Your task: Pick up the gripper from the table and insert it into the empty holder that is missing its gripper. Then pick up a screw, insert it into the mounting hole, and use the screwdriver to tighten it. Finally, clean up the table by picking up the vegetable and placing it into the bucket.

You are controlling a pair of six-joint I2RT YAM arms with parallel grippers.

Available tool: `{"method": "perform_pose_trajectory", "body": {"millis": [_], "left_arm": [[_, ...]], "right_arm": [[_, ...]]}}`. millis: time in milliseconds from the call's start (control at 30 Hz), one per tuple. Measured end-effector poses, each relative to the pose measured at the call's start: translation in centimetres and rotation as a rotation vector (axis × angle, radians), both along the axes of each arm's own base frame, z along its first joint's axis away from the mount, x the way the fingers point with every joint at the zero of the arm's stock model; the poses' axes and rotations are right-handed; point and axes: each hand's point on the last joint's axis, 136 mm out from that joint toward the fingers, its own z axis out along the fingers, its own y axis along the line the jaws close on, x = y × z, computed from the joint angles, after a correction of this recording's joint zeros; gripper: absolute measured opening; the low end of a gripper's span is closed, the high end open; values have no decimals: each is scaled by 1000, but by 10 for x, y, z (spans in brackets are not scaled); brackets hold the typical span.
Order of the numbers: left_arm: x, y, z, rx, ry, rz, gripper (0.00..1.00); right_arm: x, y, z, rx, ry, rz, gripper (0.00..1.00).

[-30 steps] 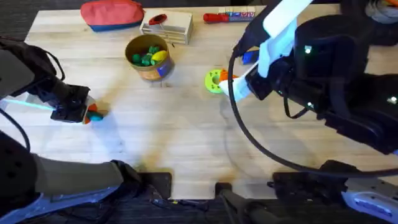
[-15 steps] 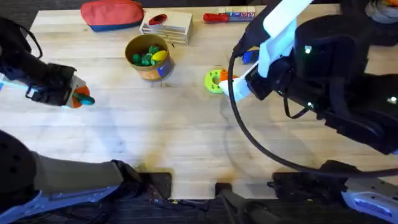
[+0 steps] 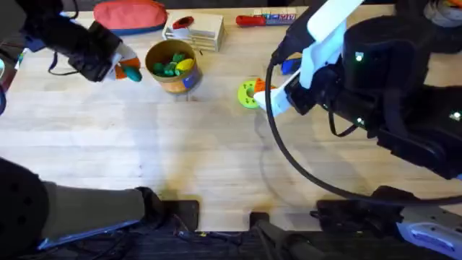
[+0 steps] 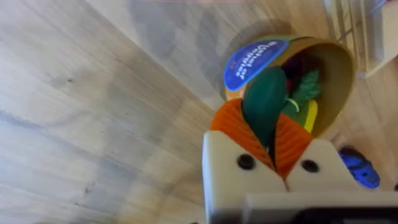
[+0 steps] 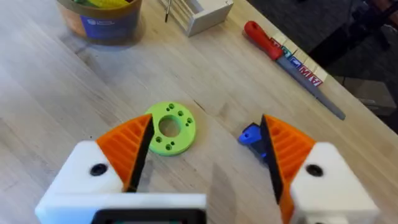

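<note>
My left gripper (image 3: 126, 71) is shut on the teal-green vegetable (image 3: 133, 74) and hangs just left of the tan bucket (image 3: 173, 68). In the left wrist view the vegetable (image 4: 264, 99) sticks out from between the orange pads (image 4: 231, 127), right before the bucket's rim (image 4: 341, 68) and blue label. My right gripper (image 5: 208, 149) stands open over the table, beside a lime-green disc (image 5: 169, 127). In the overhead view it (image 3: 273, 97) sits right of that disc (image 3: 247, 94). The loose gripper, holder and screw are out of view.
A red pouch (image 3: 130, 16), a pale box (image 3: 193, 30) and a red-handled knife (image 3: 253, 20) lie along the far edge. A small blue object (image 5: 250, 135) lies partly behind the right finger. The right arm bulks over the table's right side.
The left gripper carried the vegetable from the table's left side, away and rightward, to beside the bucket. The right arm has stayed still.
</note>
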Motion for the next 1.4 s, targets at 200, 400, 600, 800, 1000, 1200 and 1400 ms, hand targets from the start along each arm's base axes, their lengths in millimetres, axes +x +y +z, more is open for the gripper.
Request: {"method": "perform_pose_trajectory", "body": {"millis": [200,400,600,800,1000,1200,1400], "left_arm": [[23,-30,16,29,-102,-188,28],[45,-47,27,57,-209,-289,28],[52,-60,28,61,-231,-333,35],[55,-72,12,43,-192,-368,218],[55,-71,12,45,-192,-368,573],[54,-71,12,45,-190,-371,960],[47,-72,34,61,-174,-424,965]], "right_arm": [[0,0,0,0,0,0,991],[0,0,0,0,0,0,993],[-2,-2,-4,-14,16,0,993],[-2,-1,-7,-20,24,0,993],[-2,-1,-8,-22,26,0,992],[-2,-1,-8,-21,26,0,992],[-3,-4,-8,16,50,-30,992]]}}
